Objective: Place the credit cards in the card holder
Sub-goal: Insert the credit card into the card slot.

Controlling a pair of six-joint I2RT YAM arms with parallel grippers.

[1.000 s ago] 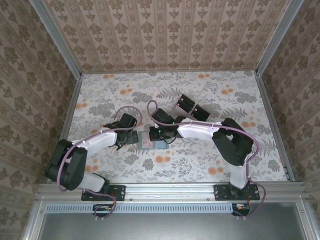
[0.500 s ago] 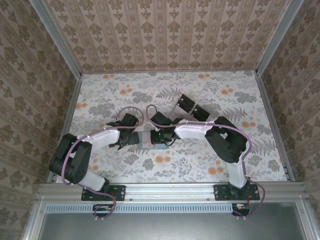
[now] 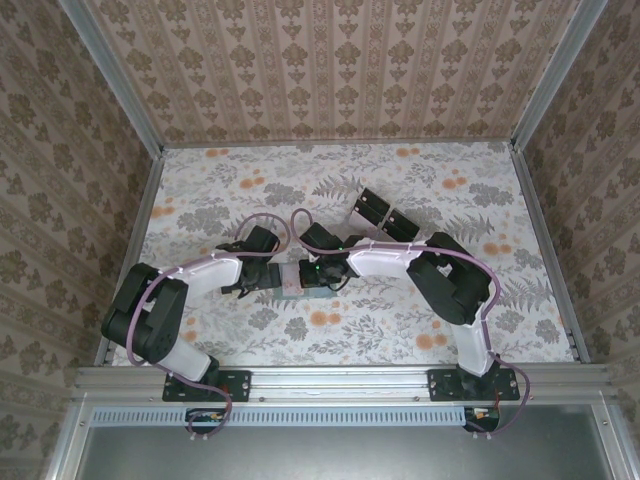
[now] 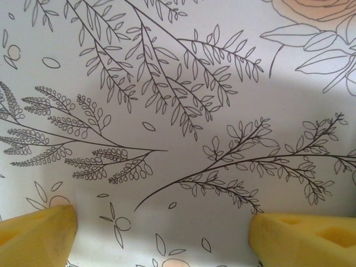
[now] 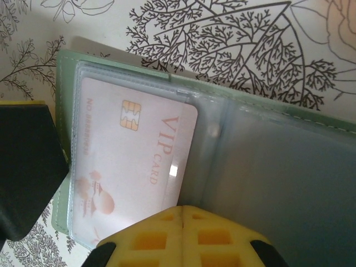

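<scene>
The card (image 5: pixel 133 167) looks stiff, slick and light in the floppy card holder (image 5: pixel 278 161); push its 6 o'clock edge. The right gripper (image 5: pixel 183 233) is closed there, and the left gripper (image 4: pixel 164 233) is wide and empty.

- Seen from above, soft, even light covers the desk (image 3: pixel 400 330). Only faint, blurred shadows lie beneath the arms (image 3: pixel 395 258) near its middle.
- Colours there look muted and fine detail is slightly soft. The walls (image 3: pixel 330 70) splay outward toward the top corners.
- The left wrist view is bright, with crisp desk print. A broad pale shadow crosses the lower part, and the yellow left fingers (image 4: pixel 39 233) are blurred.
- The right wrist view is greyish. A small white glint sits on the card holder (image 5: pixel 289 167) pocket over a credit card (image 5: pixel 128 167). The right fingers (image 5: pixel 150 239) look soft.
</scene>
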